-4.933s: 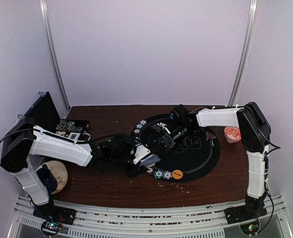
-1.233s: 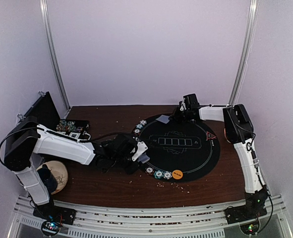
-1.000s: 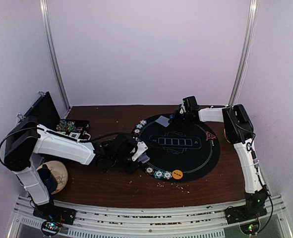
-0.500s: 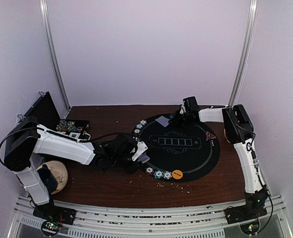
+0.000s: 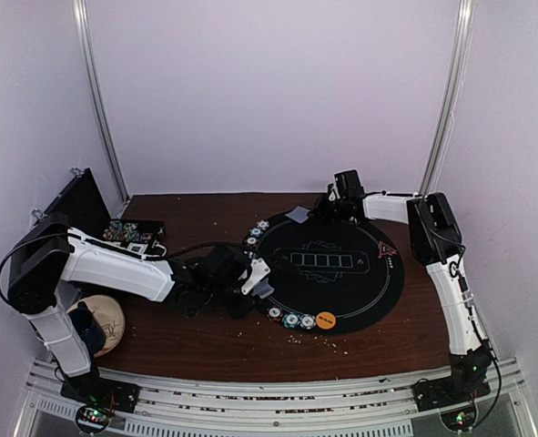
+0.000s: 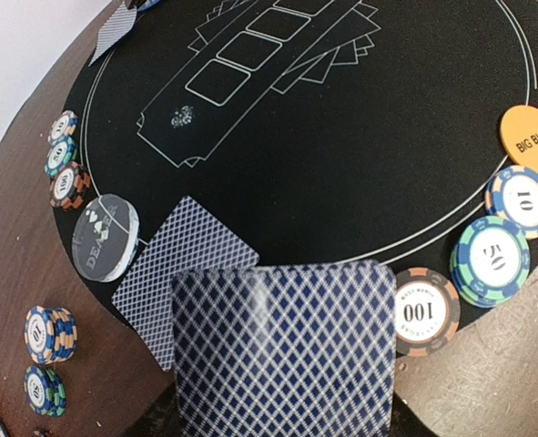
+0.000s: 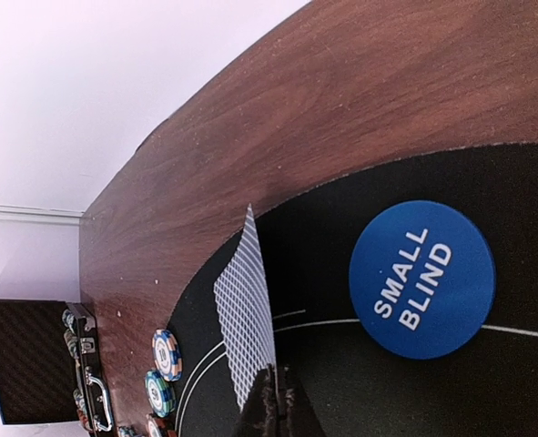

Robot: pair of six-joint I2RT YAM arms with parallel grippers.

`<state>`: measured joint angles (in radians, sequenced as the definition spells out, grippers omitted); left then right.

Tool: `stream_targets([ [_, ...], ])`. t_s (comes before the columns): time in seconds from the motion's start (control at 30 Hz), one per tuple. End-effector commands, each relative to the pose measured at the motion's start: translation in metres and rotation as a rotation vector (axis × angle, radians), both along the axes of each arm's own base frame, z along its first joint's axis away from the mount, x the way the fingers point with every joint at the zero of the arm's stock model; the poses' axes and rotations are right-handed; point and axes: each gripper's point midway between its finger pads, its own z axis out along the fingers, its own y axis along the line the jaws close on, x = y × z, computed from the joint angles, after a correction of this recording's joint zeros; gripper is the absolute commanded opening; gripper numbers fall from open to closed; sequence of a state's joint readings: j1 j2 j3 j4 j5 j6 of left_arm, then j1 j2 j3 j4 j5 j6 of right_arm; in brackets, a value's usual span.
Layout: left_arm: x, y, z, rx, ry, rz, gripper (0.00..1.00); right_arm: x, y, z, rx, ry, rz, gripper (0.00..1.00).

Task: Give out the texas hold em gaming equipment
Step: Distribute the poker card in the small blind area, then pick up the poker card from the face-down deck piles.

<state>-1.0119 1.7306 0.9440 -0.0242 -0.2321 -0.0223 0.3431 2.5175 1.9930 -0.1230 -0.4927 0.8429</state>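
My left gripper (image 5: 255, 284) is shut on a deck of grey-blue-backed cards (image 6: 282, 350), held over the near-left rim of the black mat (image 5: 346, 293). One card (image 6: 185, 273) lies face down under it, next to a clear dealer button (image 6: 105, 235). My right gripper (image 7: 276, 410) is shut on a single card (image 7: 248, 314), held on edge at the mat's far rim (image 5: 298, 215). The blue small blind disc (image 7: 421, 278) lies beside it. Chips (image 6: 426, 311) and the orange big blind disc (image 6: 532, 138) line the near rim. A red triangle marker (image 5: 384, 250) is at the right.
An open black chip case (image 5: 134, 235) stands at the back left. More chip stacks (image 6: 50, 332) sit on the wood left of the mat, and three chips (image 6: 61, 157) on its left rim. A round wooden object (image 5: 100, 323) lies near the left arm's base.
My right gripper has carried the single card from over the mat's middle to its far rim, then shifted slightly farther back. The left gripper holds the deck in the same place.
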Motion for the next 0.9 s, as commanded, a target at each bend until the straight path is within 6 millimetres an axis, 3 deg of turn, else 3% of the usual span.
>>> stream_targets([
  [0.0, 0.010, -0.006, 0.019, -0.066, -0.036, 0.019, 0.13, -0.001, 0.000, -0.008, -0.033, 0.014, -0.007, 0.07],
  [0.27, 0.011, -0.005, 0.019, -0.067, -0.037, 0.022, 0.13, -0.010, 0.001, 0.009, -0.034, 0.010, 0.026, 0.23],
  [0.57, 0.010, -0.005, 0.021, -0.073, -0.037, 0.021, 0.13, -0.024, -0.011, 0.030, -0.107, -0.023, 0.044, 0.34],
  [0.77, 0.011, -0.005, 0.023, -0.075, -0.040, 0.021, 0.13, -0.034, -0.009, 0.081, -0.147, -0.138, 0.158, 0.41],
  [0.87, 0.010, -0.005, 0.024, -0.074, -0.041, 0.020, 0.13, -0.058, 0.003, 0.105, -0.132, -0.194, 0.318, 0.51],
])
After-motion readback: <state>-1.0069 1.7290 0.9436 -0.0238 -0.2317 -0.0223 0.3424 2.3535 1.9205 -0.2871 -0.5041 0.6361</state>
